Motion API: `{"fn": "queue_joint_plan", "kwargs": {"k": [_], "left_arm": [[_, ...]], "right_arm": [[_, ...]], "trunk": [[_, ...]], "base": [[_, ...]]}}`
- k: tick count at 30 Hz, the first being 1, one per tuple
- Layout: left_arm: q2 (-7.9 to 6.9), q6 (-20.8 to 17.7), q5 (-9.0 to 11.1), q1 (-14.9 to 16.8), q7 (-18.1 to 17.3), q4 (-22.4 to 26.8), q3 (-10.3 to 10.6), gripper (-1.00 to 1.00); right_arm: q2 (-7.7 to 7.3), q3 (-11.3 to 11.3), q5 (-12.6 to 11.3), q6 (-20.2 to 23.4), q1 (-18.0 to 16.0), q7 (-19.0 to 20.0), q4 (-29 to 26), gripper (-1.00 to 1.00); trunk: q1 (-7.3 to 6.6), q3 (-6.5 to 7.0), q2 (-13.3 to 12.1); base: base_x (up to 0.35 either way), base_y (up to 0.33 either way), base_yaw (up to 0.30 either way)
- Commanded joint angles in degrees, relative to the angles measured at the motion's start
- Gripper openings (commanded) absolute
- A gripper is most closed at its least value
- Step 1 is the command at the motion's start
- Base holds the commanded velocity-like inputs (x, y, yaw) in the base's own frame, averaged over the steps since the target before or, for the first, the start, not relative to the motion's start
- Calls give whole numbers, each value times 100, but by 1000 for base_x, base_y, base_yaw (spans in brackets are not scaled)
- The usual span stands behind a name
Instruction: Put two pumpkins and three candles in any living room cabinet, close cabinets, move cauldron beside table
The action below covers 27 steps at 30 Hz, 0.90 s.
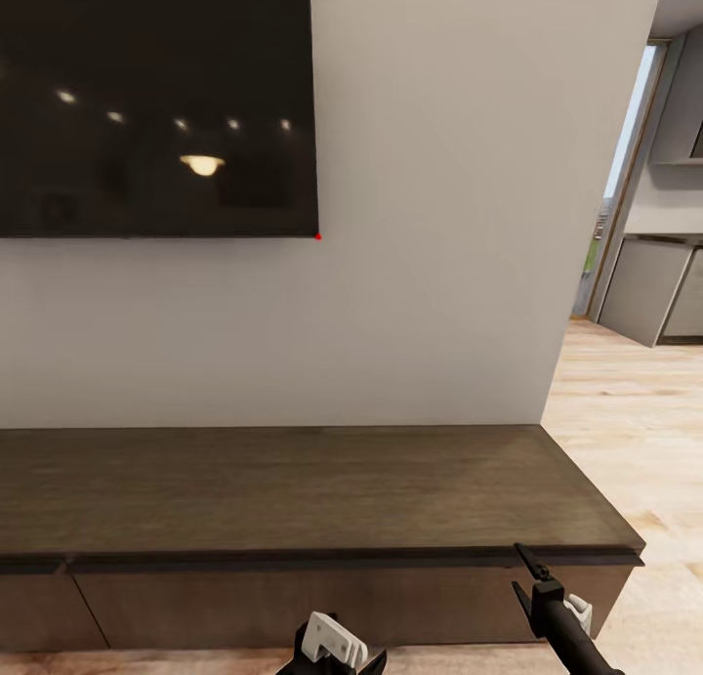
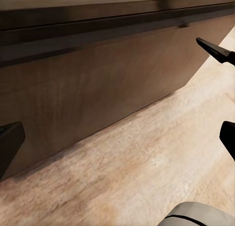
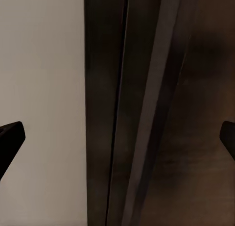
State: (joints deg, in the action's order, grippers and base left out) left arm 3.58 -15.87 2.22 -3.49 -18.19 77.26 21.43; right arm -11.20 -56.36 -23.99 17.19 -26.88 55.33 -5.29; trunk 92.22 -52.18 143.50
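At 5 o'clock of the head view, right hand (image 1: 522, 569) spread wide, empty, fingertips at the front top edge of the long low dark-brown wood cabinet (image 1: 293, 489). Left hand (image 1: 337, 655) at 6 o'clock, wide, empty, facing the shut drawer front (image 2: 98, 84). Black wall screen (image 1: 156, 104) at 11 o'clock.

Cabinet (image 1: 293, 489) – dark-brown wood w/ visible grain, matt top, smooth flat fronts. Floor (image 1: 635, 431) – pale wood planks, slight sheen. Wall (image 1: 430, 265) plain, matt, off-white. TV screen (image 1: 156, 99) glossy black, reflecting ceiling lights. Gripper fingers (image 1: 532, 563) matt black.
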Motion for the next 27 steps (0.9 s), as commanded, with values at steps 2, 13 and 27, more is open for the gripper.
{"fn": "queue_joint_plan", "kwargs": {"k": [2,13,27], "left_arm": [[3,-41,24,-2,-18,9,-8,100],[-6,-38,32,2,-26,8,-8,100],[-5,-30,32,1,-27,7,-8,100]], "right_arm": [[-3,20,-52,50,-1,25,6,100],[-69,20,-35,36,7,45,52,100],[-90,27,-34,31,7,158,28,100]], "trunk": [[-1,-5,2],[-1,-5,2],[-1,-5,2]], "base": [[0,0,0],[0,0,0],[0,0,0]]}}
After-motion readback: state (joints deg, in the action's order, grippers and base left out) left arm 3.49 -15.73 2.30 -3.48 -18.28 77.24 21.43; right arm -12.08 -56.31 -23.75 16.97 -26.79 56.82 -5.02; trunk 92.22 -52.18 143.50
